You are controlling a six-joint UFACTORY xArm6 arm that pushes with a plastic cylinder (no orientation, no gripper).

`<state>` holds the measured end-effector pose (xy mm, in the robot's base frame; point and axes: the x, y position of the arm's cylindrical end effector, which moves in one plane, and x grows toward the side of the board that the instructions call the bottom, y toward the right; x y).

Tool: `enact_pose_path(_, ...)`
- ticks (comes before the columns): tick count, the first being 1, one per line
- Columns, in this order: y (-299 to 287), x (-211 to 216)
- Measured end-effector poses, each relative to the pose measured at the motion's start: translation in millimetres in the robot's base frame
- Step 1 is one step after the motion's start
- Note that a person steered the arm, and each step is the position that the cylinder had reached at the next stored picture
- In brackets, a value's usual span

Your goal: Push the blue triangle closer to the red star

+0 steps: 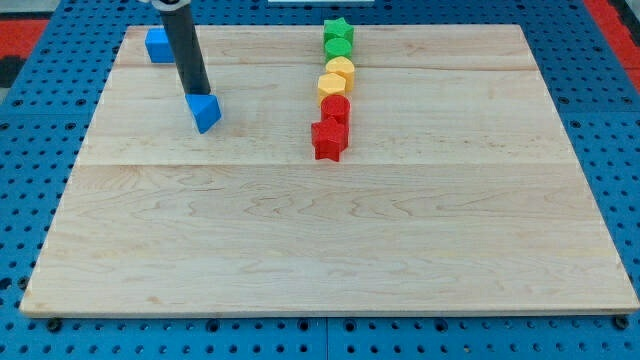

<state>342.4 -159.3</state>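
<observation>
The blue triangle lies on the wooden board in the upper left part of the view. My tip stands at its upper left edge, touching or nearly touching it. The red star lies to the right of the triangle, near the board's middle, at the bottom of a column of blocks.
Above the red star, in one column going up: a red block, a yellow block, a yellow block, a green block and a green star. A blue cube sits at the board's top left corner.
</observation>
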Motion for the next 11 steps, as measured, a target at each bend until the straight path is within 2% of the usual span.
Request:
enact_pose_path(1, -1.7, 51.8)
enact_pose_path(2, 12.7, 76.3)
enact_pose_path(4, 94.7, 89.6)
enact_pose_path(5, 115.0, 108.2)
enact_pose_path(7, 125.7, 128.0)
enact_pose_path(9, 119.8, 191.0)
enact_pose_path(10, 131.5, 196.4)
enact_pose_path(11, 131.5, 182.1)
